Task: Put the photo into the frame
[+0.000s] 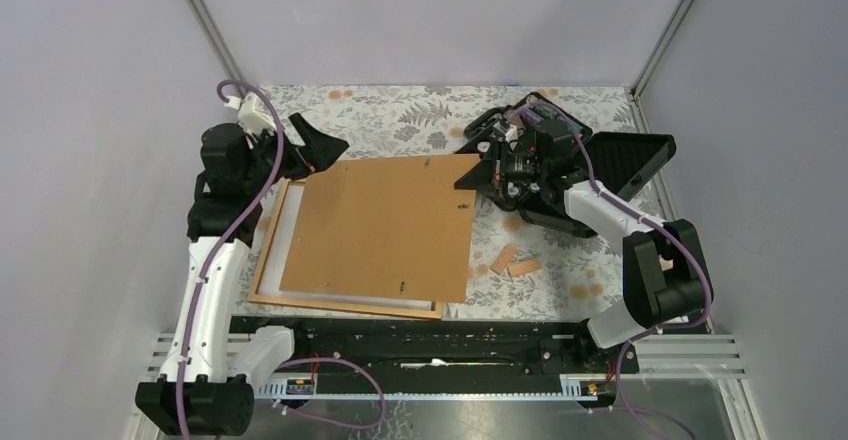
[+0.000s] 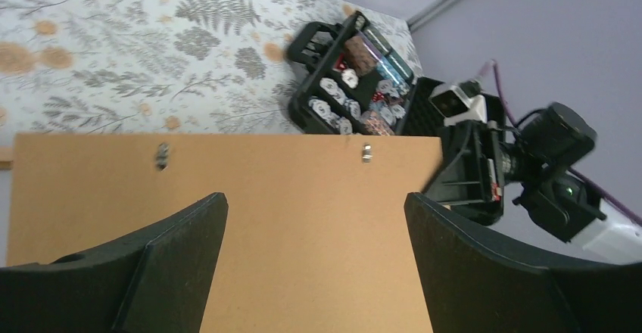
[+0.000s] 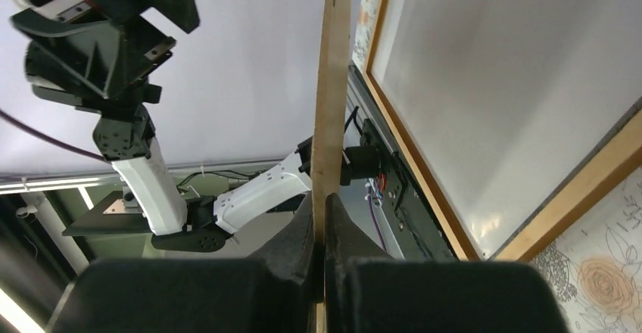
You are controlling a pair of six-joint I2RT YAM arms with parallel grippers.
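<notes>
The frame [image 1: 345, 308] lies flat on the flowery tablecloth [image 1: 400, 120], near the left arm. A white sheet [image 3: 492, 98] fills the inside of it. It looks like the photo lying face down, but its picture side does not show. A big brown board [image 1: 385, 225] covers most of the frame and looks like its backing. The right pincer [image 3: 324, 219] is clenched on the far right corner of the board and holds that side up off the frame. The left pincer [image 2: 314, 200] is spread wide over the far left part of the board, gripping nothing. 2 little metal clips [image 2: 366, 151] sit near the board's far edge. 2 small wooden blocks [image 1: 512, 262] lie just right of the board. A black box [image 2: 356, 76] of small bits sits open by the right arm.
</notes>
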